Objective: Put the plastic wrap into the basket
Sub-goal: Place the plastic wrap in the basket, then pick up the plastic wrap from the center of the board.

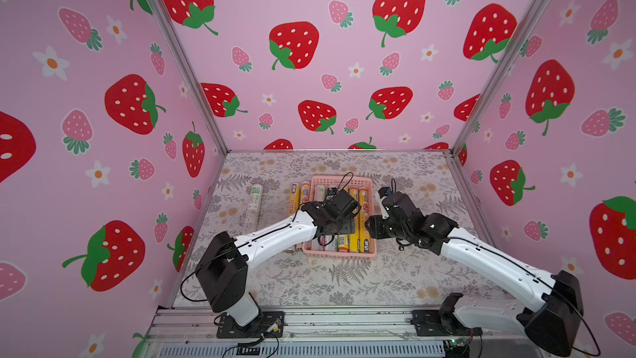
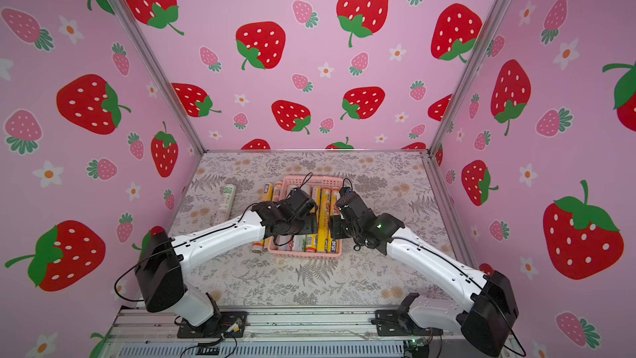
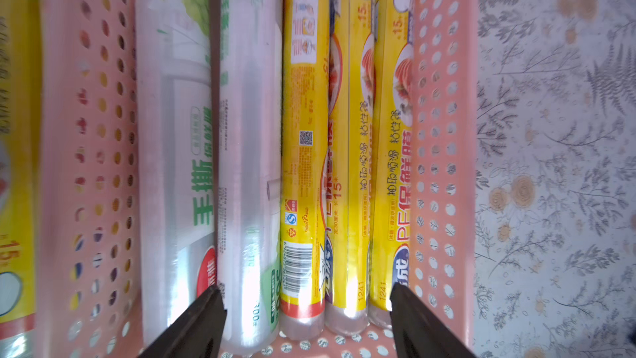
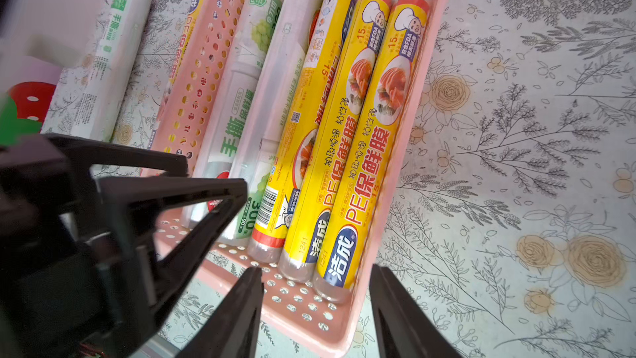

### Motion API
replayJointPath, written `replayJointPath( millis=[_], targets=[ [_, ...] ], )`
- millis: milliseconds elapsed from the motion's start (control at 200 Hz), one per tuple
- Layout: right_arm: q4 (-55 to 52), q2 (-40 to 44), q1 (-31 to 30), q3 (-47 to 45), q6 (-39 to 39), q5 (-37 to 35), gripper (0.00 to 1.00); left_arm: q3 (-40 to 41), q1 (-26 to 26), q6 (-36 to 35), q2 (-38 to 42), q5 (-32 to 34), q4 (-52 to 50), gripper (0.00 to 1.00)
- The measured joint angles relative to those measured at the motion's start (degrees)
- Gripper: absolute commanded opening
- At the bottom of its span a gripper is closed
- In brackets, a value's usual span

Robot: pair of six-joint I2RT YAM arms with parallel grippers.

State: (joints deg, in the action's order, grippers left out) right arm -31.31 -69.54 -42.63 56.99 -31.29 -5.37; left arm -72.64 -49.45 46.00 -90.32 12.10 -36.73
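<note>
Top views both show a floral table boxed in by strawberry-print walls. Farthest left, a loose white roll with green print lies alone on the table, well apart from the basket. Next, two yellow rolls lie side by side on the table just beside the basket's left wall and parallel to it; the left arm crosses over their near halves. The pink basket sits mid-table with five rolls lying lengthwise on its floor, packed side by side: two white rolls with green print on the left, then three yellow rolls with food pictures, the last one against the right wall. Over the basket's near half hangs the left gripper; in the left wrist view its fingers stand wide apart, spanning one white roll and all three yellow rolls below, and they grip nothing. Whether the tips touch the rolls I cannot tell. At the basket's near right corner hovers the right gripper; in the right wrist view its fingers are parted by a moderate gap above the perforated end wall, with nothing between them.
</note>
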Motion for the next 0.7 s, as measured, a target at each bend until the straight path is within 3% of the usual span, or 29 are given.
replayJointPath(
  millis=[235,455,700],
  targets=[
    [0.1,-0.1,0.0,0.2,0.1,0.4,0.56,1.7,5.4,-2.3,10.6,6.3,-7.7,0.83],
    [1.9,-2.1,0.0,1.4,0.8,1.6,0.56,10.2,18.7,-3.7,18.0,8.3,-12.1,0.85],
    [5.0,-4.3,0.0,1.6,0.9,3.7,0.59,16.4,34.0,-6.8,19.5,6.8,-9.8,0.87]
  ],
)
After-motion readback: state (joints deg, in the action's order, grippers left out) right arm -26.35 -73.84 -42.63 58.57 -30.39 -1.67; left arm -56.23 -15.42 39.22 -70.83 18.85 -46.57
